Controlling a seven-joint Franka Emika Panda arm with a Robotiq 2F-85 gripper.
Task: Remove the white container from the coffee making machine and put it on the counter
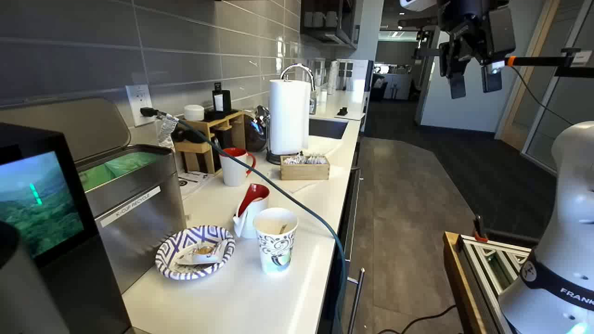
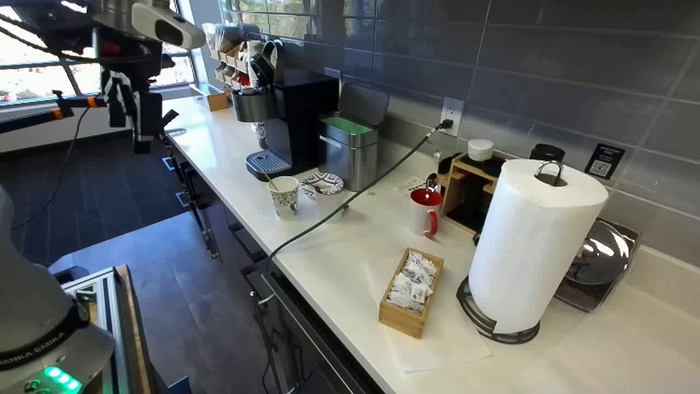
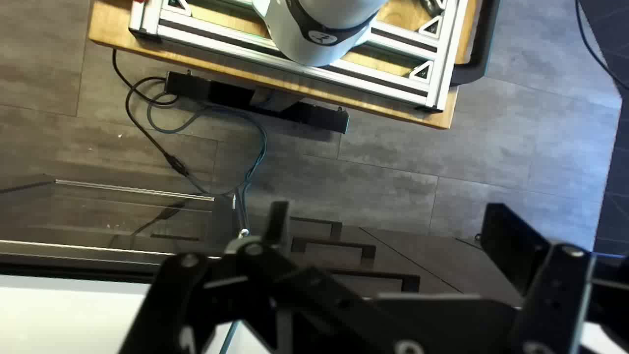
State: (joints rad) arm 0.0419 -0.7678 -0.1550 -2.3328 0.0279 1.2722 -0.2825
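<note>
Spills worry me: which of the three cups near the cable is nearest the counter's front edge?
The patterned paper cup; the red-handled mug and red-lined white cup stand farther back.

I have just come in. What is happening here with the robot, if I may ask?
The robot arm is meant to take a white container from the coffee machine and put it on the counter. At this moment it handles nothing: the gripper hangs open and empty, higher than the counter and apart from the things on it. A patterned paper cup stands near the machine, but I cannot clearly make out a white container there.
</note>
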